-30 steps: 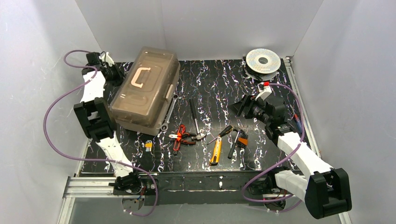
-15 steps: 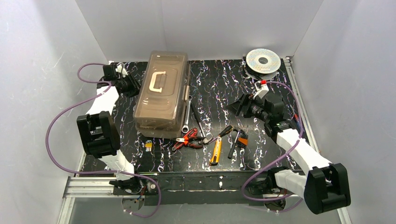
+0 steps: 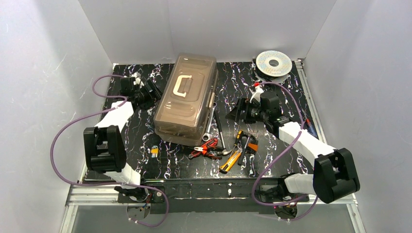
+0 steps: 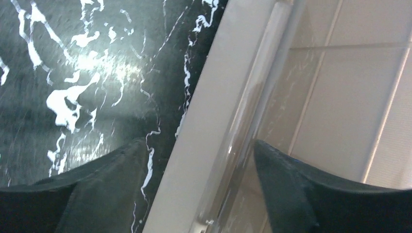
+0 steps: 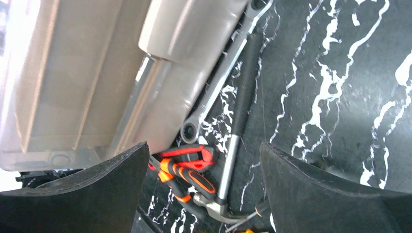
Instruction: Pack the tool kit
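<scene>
The beige toolbox (image 3: 187,99) with its smoky-brown lid closed and pale handle (image 3: 182,86) lies slanted at the table's middle back. My left gripper (image 3: 151,91) is open against its left side; in the left wrist view the toolbox edge (image 4: 214,121) runs between the spread fingers (image 4: 97,194). My right gripper (image 3: 236,112) stands open just right of the box, empty, above a wrench (image 5: 218,82), a hammer (image 5: 243,87) and red pliers (image 5: 189,155). A yellow knife (image 3: 232,160) and screwdrivers (image 3: 248,143) lie bunched at the box's near right corner.
A round silver wire spool (image 3: 273,63) sits at the back right corner. A small set of hex keys (image 3: 154,151) lies alone near the front left. White walls enclose the black marbled table (image 3: 145,141) on three sides.
The toolbox has slid right and turned, shoving the tools into a heap. My left gripper followed it and opened. My right gripper moved left toward the box.
</scene>
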You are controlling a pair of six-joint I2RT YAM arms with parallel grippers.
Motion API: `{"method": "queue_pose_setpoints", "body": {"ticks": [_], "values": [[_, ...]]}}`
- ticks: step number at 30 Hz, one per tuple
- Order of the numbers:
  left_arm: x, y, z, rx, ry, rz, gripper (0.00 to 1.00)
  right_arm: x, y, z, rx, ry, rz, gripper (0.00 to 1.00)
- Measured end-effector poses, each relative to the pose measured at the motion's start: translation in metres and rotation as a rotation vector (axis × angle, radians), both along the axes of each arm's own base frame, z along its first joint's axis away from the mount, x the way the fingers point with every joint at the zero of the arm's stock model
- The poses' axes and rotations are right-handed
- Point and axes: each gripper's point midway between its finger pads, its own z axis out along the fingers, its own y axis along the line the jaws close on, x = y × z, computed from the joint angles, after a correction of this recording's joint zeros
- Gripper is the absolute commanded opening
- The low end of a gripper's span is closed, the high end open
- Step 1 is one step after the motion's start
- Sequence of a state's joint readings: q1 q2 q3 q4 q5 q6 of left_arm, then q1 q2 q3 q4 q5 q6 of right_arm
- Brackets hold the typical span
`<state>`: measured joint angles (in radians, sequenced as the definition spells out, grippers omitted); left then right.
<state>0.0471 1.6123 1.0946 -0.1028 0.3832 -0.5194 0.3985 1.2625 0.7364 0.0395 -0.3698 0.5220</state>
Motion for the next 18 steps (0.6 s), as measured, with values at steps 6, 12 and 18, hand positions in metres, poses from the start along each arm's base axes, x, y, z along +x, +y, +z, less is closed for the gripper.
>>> {"method": "queue_pose_setpoints", "body": {"ticks": [6,12,18], "values": [[-0.018,0.010,0.040,-0.024,-0.073,0.061,0.98,0.020,0.014,0.024,0.084,-0.012,0.013,0.92],[-0.020,0.030,0.092,-0.056,-0.162,0.108,0.98,0.036,0.032,0.028,0.223,0.046,0.011,0.92],[-0.034,0.021,0.114,-0.085,-0.174,0.064,0.98,0.056,0.053,0.025,0.380,0.097,0.015,0.92]]}}
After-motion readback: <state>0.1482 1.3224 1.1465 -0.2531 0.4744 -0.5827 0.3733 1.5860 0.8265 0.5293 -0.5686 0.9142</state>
